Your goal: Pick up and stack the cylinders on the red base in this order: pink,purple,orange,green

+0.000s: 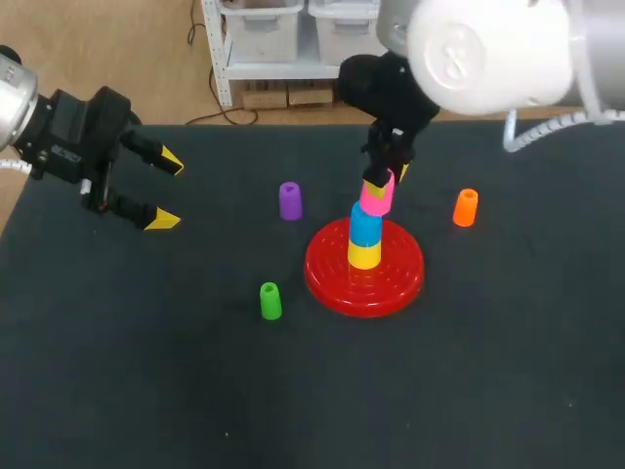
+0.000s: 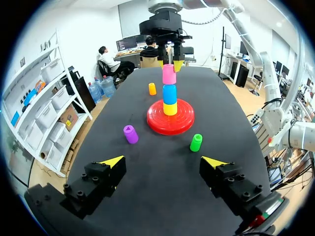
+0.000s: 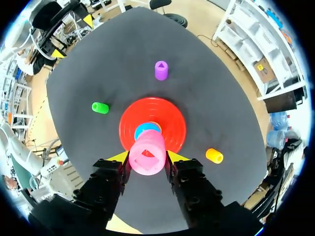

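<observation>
Robotics lab, shelving (image 2: 37,105) w/ storage bins (image 1: 262,27), monitors (image 2: 127,44) in bkgd

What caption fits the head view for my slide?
Right pincer holds pink cylinder over the stack on red base.

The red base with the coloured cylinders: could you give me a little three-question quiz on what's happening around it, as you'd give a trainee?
1. True or false: the left gripper is holding a cylinder.
2. Which cylinder is the right gripper shut on? A purple, B pink, C orange.
3. Fill in: the lowest cylinder stacked on the red base is ____.

Key
1. False: it is open, with nothing between its fingers.
2. B: the pink cylinder, held over the stack.
3. Yellow: the yellow cylinder sits at the bottom.
</observation>
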Motion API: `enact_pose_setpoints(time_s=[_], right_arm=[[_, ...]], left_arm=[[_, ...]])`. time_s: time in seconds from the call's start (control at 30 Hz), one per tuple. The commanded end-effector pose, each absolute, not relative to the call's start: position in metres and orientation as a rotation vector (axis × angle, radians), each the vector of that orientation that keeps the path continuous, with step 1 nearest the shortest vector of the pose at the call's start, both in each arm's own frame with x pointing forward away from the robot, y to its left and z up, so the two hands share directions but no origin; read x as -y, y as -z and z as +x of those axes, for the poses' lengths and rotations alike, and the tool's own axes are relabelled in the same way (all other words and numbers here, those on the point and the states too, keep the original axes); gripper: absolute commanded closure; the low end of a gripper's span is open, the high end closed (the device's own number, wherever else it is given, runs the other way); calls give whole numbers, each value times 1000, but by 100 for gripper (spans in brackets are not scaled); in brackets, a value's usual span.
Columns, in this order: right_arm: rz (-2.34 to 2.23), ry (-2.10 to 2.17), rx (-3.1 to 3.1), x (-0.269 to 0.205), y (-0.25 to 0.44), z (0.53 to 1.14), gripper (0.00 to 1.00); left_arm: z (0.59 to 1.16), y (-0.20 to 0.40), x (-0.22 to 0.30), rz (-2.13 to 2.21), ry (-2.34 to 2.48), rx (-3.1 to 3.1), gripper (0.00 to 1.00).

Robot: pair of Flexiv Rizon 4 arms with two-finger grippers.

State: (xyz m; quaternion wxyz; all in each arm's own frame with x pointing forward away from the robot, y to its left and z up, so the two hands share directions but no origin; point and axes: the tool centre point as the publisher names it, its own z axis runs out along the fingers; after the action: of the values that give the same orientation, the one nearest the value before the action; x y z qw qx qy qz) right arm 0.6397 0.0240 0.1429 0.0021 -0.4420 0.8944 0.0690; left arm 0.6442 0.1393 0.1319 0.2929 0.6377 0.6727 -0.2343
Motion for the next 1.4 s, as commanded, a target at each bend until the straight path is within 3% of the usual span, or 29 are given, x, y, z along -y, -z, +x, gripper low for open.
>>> enact_pose_setpoints(time_s=[0.03, 1.4], right_arm=[[-1438, -198, -2848, -30, -141, 643, 100], [-1573, -107, -2827, -35, -128, 641, 100]], left_arm=[[644, -131, -140, 1697, 624, -1787, 0], [644, -131, -140, 1697, 624, -1787, 0]])
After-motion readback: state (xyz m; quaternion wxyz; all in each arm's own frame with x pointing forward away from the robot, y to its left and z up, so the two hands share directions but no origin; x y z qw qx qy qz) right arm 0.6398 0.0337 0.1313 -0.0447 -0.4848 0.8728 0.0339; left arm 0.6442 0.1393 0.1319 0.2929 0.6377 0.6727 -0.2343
